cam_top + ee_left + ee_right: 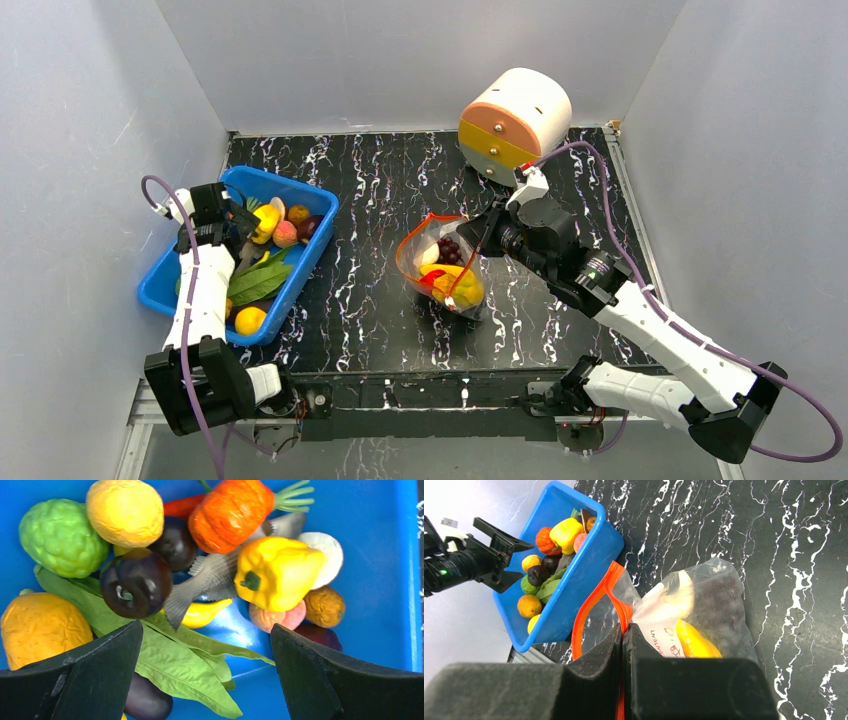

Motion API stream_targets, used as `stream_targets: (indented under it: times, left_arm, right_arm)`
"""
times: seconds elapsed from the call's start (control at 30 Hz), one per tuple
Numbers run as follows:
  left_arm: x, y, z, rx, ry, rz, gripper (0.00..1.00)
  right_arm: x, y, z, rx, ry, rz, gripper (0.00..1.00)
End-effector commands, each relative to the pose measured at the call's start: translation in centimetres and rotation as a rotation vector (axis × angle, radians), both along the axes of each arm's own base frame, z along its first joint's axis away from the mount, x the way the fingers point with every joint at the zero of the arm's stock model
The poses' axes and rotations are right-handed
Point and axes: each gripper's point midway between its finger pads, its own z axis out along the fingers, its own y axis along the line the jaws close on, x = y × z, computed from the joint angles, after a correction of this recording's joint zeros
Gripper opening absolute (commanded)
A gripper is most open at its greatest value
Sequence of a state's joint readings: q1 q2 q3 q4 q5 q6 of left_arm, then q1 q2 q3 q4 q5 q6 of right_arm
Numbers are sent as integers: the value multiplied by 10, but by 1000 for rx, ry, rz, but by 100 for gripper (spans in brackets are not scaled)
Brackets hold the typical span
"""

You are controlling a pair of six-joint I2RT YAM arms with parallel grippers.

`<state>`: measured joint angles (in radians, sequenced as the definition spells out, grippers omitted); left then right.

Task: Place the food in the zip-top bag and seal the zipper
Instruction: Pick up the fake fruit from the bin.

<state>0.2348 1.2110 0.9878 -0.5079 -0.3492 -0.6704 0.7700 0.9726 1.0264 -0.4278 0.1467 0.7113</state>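
**Loading stage, as I read it from the console.** The left gripper (205, 630) hangs over the blue bin (165, 288) at the left of the table (380, 190). Its fingers (90, 680) are spread wide, holding nothing and touching nothing that I can see.

The loose food (225, 515) lies heaped straight ahead of them. A yellow pepper (277, 572) sits toward the right finger and a dark plum (136, 582) toward the left. A grey fish (210, 575) slants between the two, over green leaves (185, 665). The pepper's long axis runs roughly along the line from finger to finger, and it sits off-centre. I judge a pick there would need a small shift first.

The zip-top bag (445, 280) lies at mid-table, well apart to the right of the bin, with its mouth turned left toward it. The right gripper (624, 630) is clenched on the mouth edge, pinching the zipper (596, 595) and the clear film together, which props the mouth open. Purple grapes (450, 248) and a banana (694, 640) are already inside.

The left arm is the nearer to the bin, and the right is occupied with the bag. The coming move therefore turns on a carry rightward from the bin to the open mouth. The zipper is not yet sealed.
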Motion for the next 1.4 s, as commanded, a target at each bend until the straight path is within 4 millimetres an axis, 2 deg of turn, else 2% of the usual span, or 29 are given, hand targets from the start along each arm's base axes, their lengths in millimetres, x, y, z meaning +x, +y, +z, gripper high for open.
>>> stream_targets:
  times: [0.0,0.17,0.33,0.5,0.63,0.73,1.03,1.17,1.37]
  left_arm:
    - [-14,25,0,54,-25,114,98]
    - [-31,33,-12,48,-18,176,98]
    - [-43,37,-30,48,-17,215,99]
    - [-42,46,-34,68,-14,244,98]
    - [-43,54,-28,101,-54,269,98]
    - [-44,56,-33,99,-42,277,98]
    - [-37,59,-49,51,-11,276,95]
    - [-30,49,-55,-23,-78,262,89]
    - [-36,55,-56,-3,-70,314,85]
  right_arm:
    - [3,3,62,119,-135,6,0]
    - [1,1,56,118,-128,3,0]
    - [-4,3,63,141,-127,24,0]
    - [-5,1,64,146,-127,21,0]
    - [-7,1,64,159,-119,23,0]
    - [-8,3,68,167,-117,34,0]
    - [-9,0,74,180,-128,24,0]
    - [-9,0,74,181,-131,22,0]
    - [-12,0,68,201,-119,27,0]
